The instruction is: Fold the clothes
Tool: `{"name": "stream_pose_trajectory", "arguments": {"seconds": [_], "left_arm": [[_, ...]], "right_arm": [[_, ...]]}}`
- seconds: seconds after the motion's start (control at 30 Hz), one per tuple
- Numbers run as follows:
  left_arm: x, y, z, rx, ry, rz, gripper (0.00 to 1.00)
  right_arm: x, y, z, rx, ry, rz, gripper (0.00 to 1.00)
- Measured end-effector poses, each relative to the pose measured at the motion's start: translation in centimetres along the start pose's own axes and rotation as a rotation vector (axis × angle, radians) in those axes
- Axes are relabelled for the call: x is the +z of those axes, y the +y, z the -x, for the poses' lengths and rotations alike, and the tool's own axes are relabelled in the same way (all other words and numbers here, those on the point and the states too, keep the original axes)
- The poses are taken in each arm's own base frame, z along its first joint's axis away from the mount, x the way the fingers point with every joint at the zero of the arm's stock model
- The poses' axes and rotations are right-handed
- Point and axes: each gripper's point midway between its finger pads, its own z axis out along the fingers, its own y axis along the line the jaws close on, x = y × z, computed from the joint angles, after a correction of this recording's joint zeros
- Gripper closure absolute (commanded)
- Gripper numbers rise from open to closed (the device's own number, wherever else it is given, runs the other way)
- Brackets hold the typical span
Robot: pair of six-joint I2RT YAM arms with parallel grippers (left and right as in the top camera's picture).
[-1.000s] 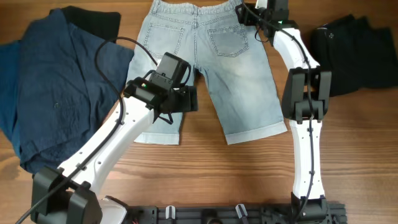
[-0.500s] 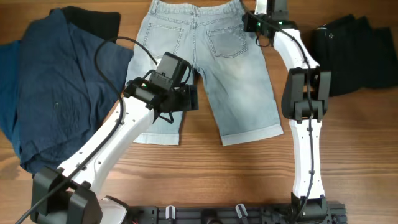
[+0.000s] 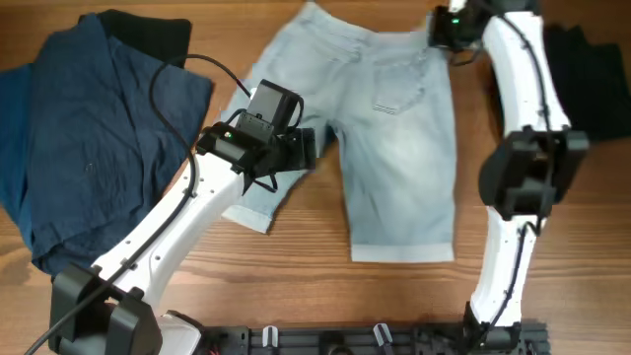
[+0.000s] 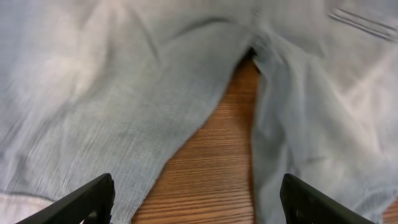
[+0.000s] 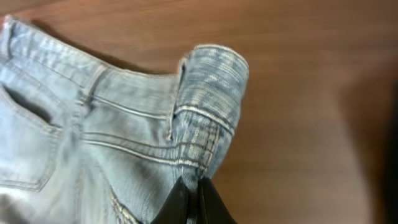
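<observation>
The light-blue denim shorts [image 3: 399, 148] lie back side up across the middle of the table, skewed, with the waistband at the far side. My right gripper [image 3: 441, 30] is shut on the right corner of the waistband [image 5: 208, 118], and the denim is pinched between its black fingertips [image 5: 196, 194]. My left gripper [image 3: 301, 150] hovers open over the crotch of the shorts [image 4: 124, 93]. Its two fingers [image 4: 87, 200] stand wide apart, with bare wood and denim between them and nothing held.
A dark blue garment [image 3: 89, 128] is spread over the left of the table, with a black one [image 3: 148, 35] under its far edge. Another black garment [image 3: 596, 79] lies at the far right, just beyond the right arm. The wooden table [image 3: 325, 286] shows in front.
My right gripper has shut on the waistband corner and pulled it to the right. The shorts have slid and turned with it. The left arm has stayed where it was.
</observation>
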Motion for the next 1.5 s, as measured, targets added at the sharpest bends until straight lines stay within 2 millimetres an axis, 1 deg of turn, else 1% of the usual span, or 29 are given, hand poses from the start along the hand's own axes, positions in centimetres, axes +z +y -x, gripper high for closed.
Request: {"name": "stream_pose_trajectory", "arguments": {"seconds": [0.03,0.1,0.13,0.17,0.2,0.23,0.27,0.3,0.33,0.4,0.47,0.53,0.57,0.6,0.67,0.7,0.73,0.77,0.83,0.87,0.9,1.0,1.07,1.13,1.27,1.4,1.43,1.47,1.5], "left_arm": [[0.1,0.0,0.0,0.000,0.002,0.001,0.15],[0.8,0.2,-0.3,0.000,0.020,0.011,0.15],[1.3,0.3,-0.5,0.000,0.033,0.019,0.15],[1.9,0.5,-0.7,-0.001,0.049,0.028,0.15],[2.4,0.6,-0.9,-0.001,0.060,0.035,0.15],[3.3,0.8,-1.3,-0.002,0.082,0.049,0.15],[4.0,1.0,-1.6,-0.002,0.100,0.059,0.15],[4.6,1.2,-1.9,-0.002,0.117,0.070,0.15],[5.1,1.4,-2.1,-0.003,0.129,0.077,0.14],[6.5,1.9,-2.6,-0.006,0.159,0.096,0.14],[7.1,2.8,-2.4,0.002,0.170,0.109,0.12],[6.7,4.7,-1.6,0.004,0.175,0.127,0.11],[6.3,6.2,-0.5,-0.009,0.165,0.137,0.12],[6.1,7.1,0.5,-0.018,0.150,0.143,0.13],[4.9,10.4,4.5,-0.049,0.067,0.131,0.15],[4.6,11.2,5.6,-0.055,0.039,0.124,0.16],[4.2,12.9,7.0,-0.057,0.004,0.115,0.17],[3.8,14.3,7.5,-0.054,-0.005,0.117,0.18],[3.5,15.9,7.0,-0.038,0.022,0.123,0.20],[3.4,16.4,6.4,-0.017,0.052,0.124,0.22],[3.3,16.9,5.1,0.009,0.107,0.122,0.23],[3.8,17.3,3.5,0.051,0.185,0.114,0.24],[4.5,17.5,2.5,0.076,0.234,0.107,0.28],[5.0,17.6,1.9,0.096,0.261,0.099,0.28],[5.8,17.9,1.4,0.112,0.289,0.096,0.25],[7.1,18.3,0.4,0.106,0.335,0.095,0.27],[7.4,18.3,0.2,0.105,0.344,0.095,0.29],[7.9,18.5,-0.2,0.102,0.364,0.094,0.41],[8.4,18.7,-0.6,0.101,0.383,0.094,0.56]], "right_arm": [[-0.4,-1.6,-1.3,0.044,0.055,-0.042,0.96],[-0.6,-3.9,-2.7,0.100,0.111,-0.104,0.96],[-0.8,-5.3,-3.4,0.129,0.141,-0.145,0.93],[-0.9,-6.0,-3.7,0.142,0.153,-0.169,0.86],[-1.1,-6.7,-4.0,0.157,0.162,-0.195,0.74],[-1.5,-7.8,-4.7,0.174,0.183,-0.248,0.53],[-1.6,-8.1,-5.0,0.178,0.196,-0.268,0.34],[-1.8,-8.4,-5.4,0.183,0.208,-0.287,0.23],[-1.9,-8.6,-5.6,0.184,0.215,-0.300,0.18],[-2.0,-8.7,-5.7,0.182,0.221,-0.311,0.13],[-2.0,-8.7,-5.8,0.179,0.224,-0.311,0.11],[-2.0,-8.6,-5.8,0.169,0.227,-0.303,0.11],[-2.0,-8.4,-5.8,0.162,0.228,-0.292,0.11],[-2.0,-8.2,-5.8,0.157,0.228,-0.282,0.11],[-2.3,-7.8,-5.6,0.148,0.224,-0.258,0.11],[-2.5,-7.5,-5.6,0.143,0.220,-0.246,0.11],[-2.6,-7.2,-5.4,0.134,0.215,-0.236,0.11],[-2.8,-6.9,-5.4,0.124,0.213,-0.228,0.11],[-2.9,-6.3,-5.3,0.108,0.207,-0.217,0.11],[-2.9,-6.1,-5.3,0.104,0.206,-0.213,0.11],[-2.8,-5.6,-5.3,0.096,0.204,-0.206,0.11],[-2.7,-4.9,-5.0,0.078,0.193,-0.198,0.11],[-2.6,-4.5,-4.9,0.070,0.187,-0.192,0.11],[-2.5,-4.3,-4.9,0.066,0.187,-0.189,0.11],[-2.5,-4.3,-4.9,0.052,0.188,-0.186,0.11],[-2.5,-4.2,-4.6,0.044,0.177,-0.183,0.11],[-2.5,-4.2,-4.6,0.042,0.177,-0.183,0.11],[-2.5,-4.2,-4.6,0.041,0.176,-0.183,0.11],[-2.5,-4.2,-4.6,0.041,0.175,-0.182,0.11]]}}
